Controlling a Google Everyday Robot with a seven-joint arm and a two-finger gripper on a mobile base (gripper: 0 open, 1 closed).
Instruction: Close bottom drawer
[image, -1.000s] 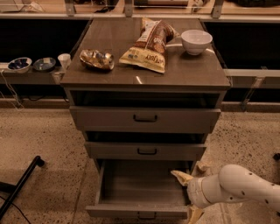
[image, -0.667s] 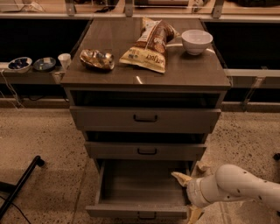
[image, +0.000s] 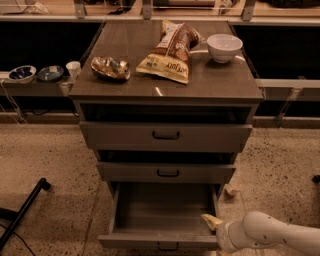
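Speckled stone-like floor (image: 55, 155) in dim, warm light. A grey-brown cabinet (image: 165, 137) with a bare-edged worktop (image: 125, 47) stands before a dark recess crossed by a pale ledge (image: 287, 83). Black stand leg (image: 25, 210), lower left. Pincer (image: 211, 221) low right, at the cabinet's foot.

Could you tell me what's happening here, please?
The robot's gripper sits at the right front corner of the bottom drawer, which is pulled far out, looks empty and is not yet closed. A chip bag and a white bowl lie on the cabinet top.
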